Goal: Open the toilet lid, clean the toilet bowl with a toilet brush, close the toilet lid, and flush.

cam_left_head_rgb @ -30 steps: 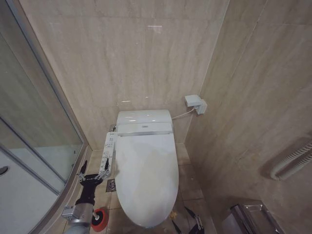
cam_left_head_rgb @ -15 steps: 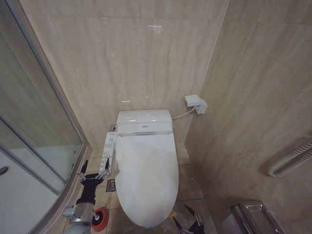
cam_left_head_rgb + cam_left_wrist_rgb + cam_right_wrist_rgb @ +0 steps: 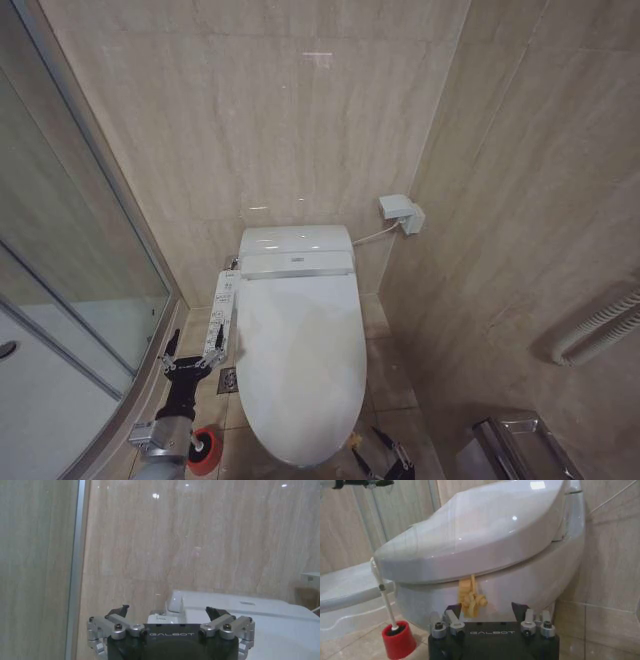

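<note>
Head view: toilet lid (image 3: 298, 365) shut, lying flat over the toilet bowl (image 3: 262, 452), which stands against the far wall in the corner w/ the right wall. Button panel (image 3: 222, 318) runs along the bowl's left side. Left gripper (image 3: 190, 353) hangs low at near left, betw. the shower glass (image 3: 70, 270) and the bowl, just beside the panel's near end; jaws apart, nothing betw. them. Red holder cup (image 3: 205, 450) sits on the floor just near of that arm, left of the bowl's near end. Right gripper (image 3: 378, 448) sits at the near edge, just right of the bowl's front; jaws apart, empty.

Right wrist view: yellow loop (image 3: 471, 599) hangs from the lid's front edge, down over the bowl front, directly ahead of the right gripper and betw. its spread jaws; contact cannot be told. Toilet brush (image 3: 384, 598) stands tilted in the red cup, thin pale handle clear of the lid's rim.

Left wrist view: left gripper faces the far wall, tank top (image 3: 260, 609) to one side.
</note>
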{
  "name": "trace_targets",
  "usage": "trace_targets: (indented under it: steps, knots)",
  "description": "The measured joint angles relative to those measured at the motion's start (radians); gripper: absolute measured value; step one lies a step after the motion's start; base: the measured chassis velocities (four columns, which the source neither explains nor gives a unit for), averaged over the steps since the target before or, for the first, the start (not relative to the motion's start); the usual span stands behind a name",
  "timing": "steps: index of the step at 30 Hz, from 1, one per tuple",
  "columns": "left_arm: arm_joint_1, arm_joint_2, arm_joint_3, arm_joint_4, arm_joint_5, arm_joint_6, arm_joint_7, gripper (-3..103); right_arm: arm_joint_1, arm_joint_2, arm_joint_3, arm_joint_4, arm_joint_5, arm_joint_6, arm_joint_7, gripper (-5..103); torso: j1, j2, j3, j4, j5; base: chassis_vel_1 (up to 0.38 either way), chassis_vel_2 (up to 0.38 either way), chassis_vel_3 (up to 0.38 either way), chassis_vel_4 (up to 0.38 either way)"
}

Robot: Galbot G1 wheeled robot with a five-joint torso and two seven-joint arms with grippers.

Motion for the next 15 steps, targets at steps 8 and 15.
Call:
trace_targets:
  steps: [8, 15]
  knots:
    - [0.002, 0.004, -0.001, -0.001, 0.003, 0.0, -0.001, 100, 0.002, 0.011, -0.003, -0.019, -0.001, 0.015, -0.022, 41, 0.0, 0.0, 0.0, 0.0, -0.0001, 0.0, 0.0, 0.0, 0.0]
    - [0.003, 0.007, -0.003, -0.001, 0.004, -0.001, -0.001, 100, 0.007, 0.027, -0.011, -0.031, -0.002, 0.026, -0.036, 41, 0.0, 0.0, 0.0, 0.0, 0.0, 0.0, 0.0, 0.0, 0.0]
